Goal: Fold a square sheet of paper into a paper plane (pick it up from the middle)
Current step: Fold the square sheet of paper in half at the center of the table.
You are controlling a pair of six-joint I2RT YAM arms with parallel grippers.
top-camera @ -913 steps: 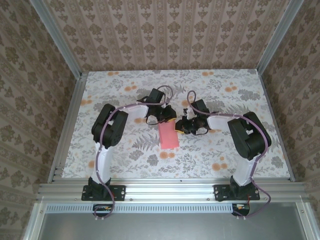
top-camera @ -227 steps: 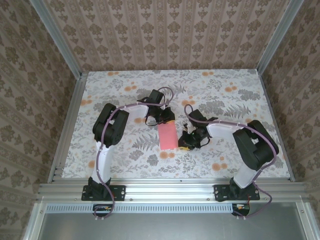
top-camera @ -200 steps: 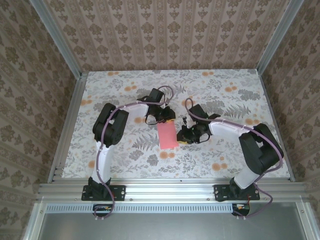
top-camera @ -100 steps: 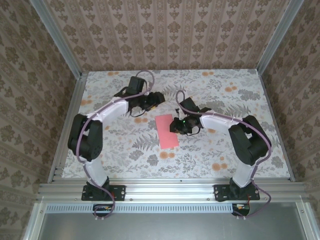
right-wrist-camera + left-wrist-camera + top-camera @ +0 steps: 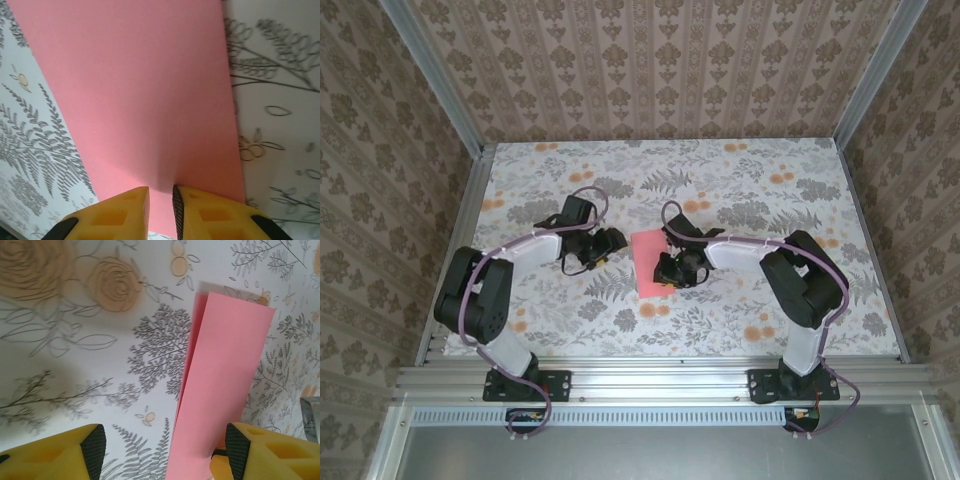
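Your sheet of thin pink-red paper lies at about the middle of the flower-printed worktop. It is doubled over into a long rectangle, not yet a dart, and its long sides run from the far edge toward the near one.

Your right hand sits on it from the right. Its yellow fingers are nearly together with a thin slit between them, and the tips rest on the top layer. You cannot tell whether any paper is nipped in that slit.

Your left hand has its fingers wide apart and holds nothing. It sits low, just left of the sheet, and in its wrist view one finger looks close to the paper's near end.

Watch the fold. From the left wrist the two layers gape along one long side, so the crease looks soft, and the top flap will likely spring up if the right hand lifts. If that hand slides instead of pressing, it may drag the whole sheet across the slick print and skew the layers. The left finger nearest the paper could catch the loose flap and crumple it. Any misalignment set now would likely carry into every later fold.
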